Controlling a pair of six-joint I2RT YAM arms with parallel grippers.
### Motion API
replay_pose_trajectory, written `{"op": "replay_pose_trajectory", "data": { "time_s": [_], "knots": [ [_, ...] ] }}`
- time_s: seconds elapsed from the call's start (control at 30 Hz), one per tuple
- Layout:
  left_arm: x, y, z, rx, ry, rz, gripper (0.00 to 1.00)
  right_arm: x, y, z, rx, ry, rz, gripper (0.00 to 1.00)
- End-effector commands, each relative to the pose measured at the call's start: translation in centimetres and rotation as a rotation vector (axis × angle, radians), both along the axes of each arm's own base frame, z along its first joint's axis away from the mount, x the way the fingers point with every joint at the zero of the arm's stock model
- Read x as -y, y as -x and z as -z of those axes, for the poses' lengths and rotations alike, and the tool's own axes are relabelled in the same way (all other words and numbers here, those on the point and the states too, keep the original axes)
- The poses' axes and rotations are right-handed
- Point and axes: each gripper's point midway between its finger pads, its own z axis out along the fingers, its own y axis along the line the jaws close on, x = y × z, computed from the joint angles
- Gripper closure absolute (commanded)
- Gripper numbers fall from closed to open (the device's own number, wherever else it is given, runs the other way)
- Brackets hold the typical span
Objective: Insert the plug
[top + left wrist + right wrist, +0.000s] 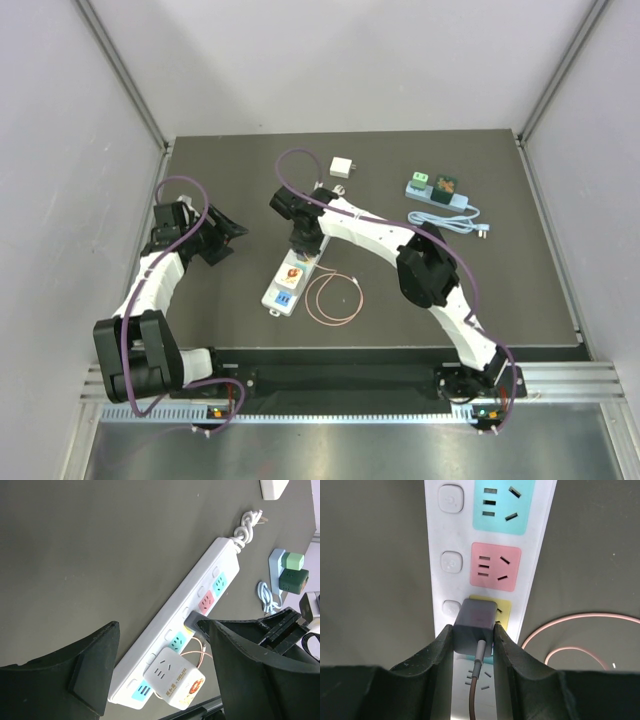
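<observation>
Nearest us, our right end effector (474, 640) is clamped on the flat sides of the dark-grey plug (475, 622), which we judge light and rigid, at the yellow socket (504, 611) of the power strip (437, 530) mid-way across the desk (520, 290), while our left end effector (159, 630) stands apart.

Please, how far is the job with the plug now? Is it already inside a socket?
Done: the right pincer grips the grey plug, which is lined up on the yellow socket of the power strip. In hand: pushing it in; I cannot tell whether its pins are fully seated. Left: finish the push if needed, then let go. The left pincer hangs open and empty, apart from the strip.
</observation>
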Motion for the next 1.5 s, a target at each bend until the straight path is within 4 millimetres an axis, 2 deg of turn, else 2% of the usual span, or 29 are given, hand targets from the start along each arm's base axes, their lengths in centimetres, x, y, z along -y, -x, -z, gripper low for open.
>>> {"op": "replay_pose_trajectory", "data": {
  "time_s": [0.0, 0.1, 0.17, 0.27, 0.3, 0.33, 0.37, 0.4, 0.43, 0.5, 0.6, 0.63, 0.77, 0.83, 0.87, 0.93, 1.1, 1.17, 1.23, 1.27, 1.33, 1.37, 1.43, 1.47],
  "knots": [
    [-0.2, -0.3, -1.1, 0.061, -0.013, -0.003, 0.23, 0.7, 3.1, 8.1, -0.13, 0.134, -0.021, 1.0],
    [-0.2, -0.3, -1.3, 0.067, -0.018, -0.003, 0.23, 1.2, 3.6, 9.1, -0.155, 0.155, -0.02, 1.0],
    [-0.2, -0.4, -1.5, 0.071, -0.014, -0.001, 0.23, 1.1, 3.4, 8.9, -0.145, 0.152, -0.021, 1.0],
    [0.1, -0.4, -1.6, 0.078, -0.002, 0.009, 0.23, 0.9, 1.9, 6.6, -0.089, 0.119, -0.018, 0.98],
    [0.1, -0.5, -1.6, 0.08, -0.002, 0.009, 0.23, 0.6, 1.0, 5.0, -0.066, 0.078, -0.01, 0.92],
    [0.1, -0.5, -1.7, 0.079, 0.002, 0.008, 0.23, 0.4, 0.5, 4.0, -0.055, 0.046, -0.01, 0.79],
    [0.1, -0.6, -1.7, 0.08, 0.004, 0.004, 0.23, -0.1, -0.4, 2.8, -0.023, 0.006, -0.004, 0.77],
    [0.1, -0.7, -1.8, 0.081, 0.007, 0.001, 0.23, -0.2, -1.2, 0.6, 0.013, -0.038, 0.005, 0.76],
    [0.1, -0.8, -2.1, 0.084, 0.011, 0.0, 0.23, -1.1, -2.0, -0.6, 0.047, -0.092, 0.004, 0.72],
    [0.1, -0.8, -2.4, 0.086, 0.01, -0.003, 0.23, -1.4, -2.6, -2.8, 0.078, -0.16, 0.008, 0.66],
    [0.0, -0.8, -3.0, 0.106, 0.002, -0.007, 0.22, -1.8, -3.0, -4.8, 0.105, -0.211, 0.006, 0.56],
    [0.0, -0.7, -2.9, 0.104, 0.0, -0.007, 0.22, -2.0, -3.0, -5.1, 0.107, -0.22, -0.007, 0.49],
    [-0.1, -0.6, -2.8, 0.101, -0.009, -0.005, 0.21, -2.1, -2.8, -6.1, 0.128, -0.25, -0.032, 0.34],
    [-0.1, -0.5, -2.8, 0.1, -0.011, 0.0, 0.2, -1.6, -2.9, -6.7, 0.158, -0.255, -0.033, 0.25],
    [-0.1, -0.5, -2.9, 0.102, -0.012, 0.0, 0.2, -1.2, -2.7, -6.3, 0.154, -0.249, -0.034, 0.23],
    [0.0, -0.4, -3.0, 0.105, -0.013, 0.002, 0.2, -0.6, -3.0, -7.0, 0.17, -0.257, -0.033, 0.21],
    [0.8, -0.1, -3.5, 0.135, 0.005, 0.062, 0.19, 0.8, -3.9, -8.8, 0.224, -0.26, -0.053, 0.19],
    [1.1, -0.1, -3.8, 0.15, 0.015, 0.077, 0.14, 2.0, -4.2, -8.9, 0.223, -0.235, -0.054, 0.19],
    [1.8, 0.0, -4.5, 0.181, 0.053, 0.107, 0.12, 3.5, -5.3, -9.7, 0.244, -0.238, -0.059, 0.19],
    [2.1, 0.1, -4.7, 0.187, 0.065, 0.115, 0.08, 4.7, -5.9, -9.3, 0.248, -0.222, -0.053, 0.19],
    [2.4, 0.1, -5.2, 0.204, 0.084, 0.129, 0.02, 5.6, -6.9, -10.1, 0.289, -0.228, -0.1, 0.19],
    [2.5, 0.0, -5.5, 0.22, 0.085, 0.134, 0.02, 6.7, -7.7, -9.9, 0.297, -0.223, -0.109, 0.2],
    [2.6, -0.2, -5.6, 0.215, 0.091, 0.139, 0.02, 6.6, -8.9, -10.2, 0.341, -0.238, -0.209, 0.21],
    [2.6, -0.4, -5.9, 0.227, 0.093, 0.148, 0.03, 7.2, -10.0, -9.9, 0.347, -0.238, -0.217, 0.21]
  ]
}}
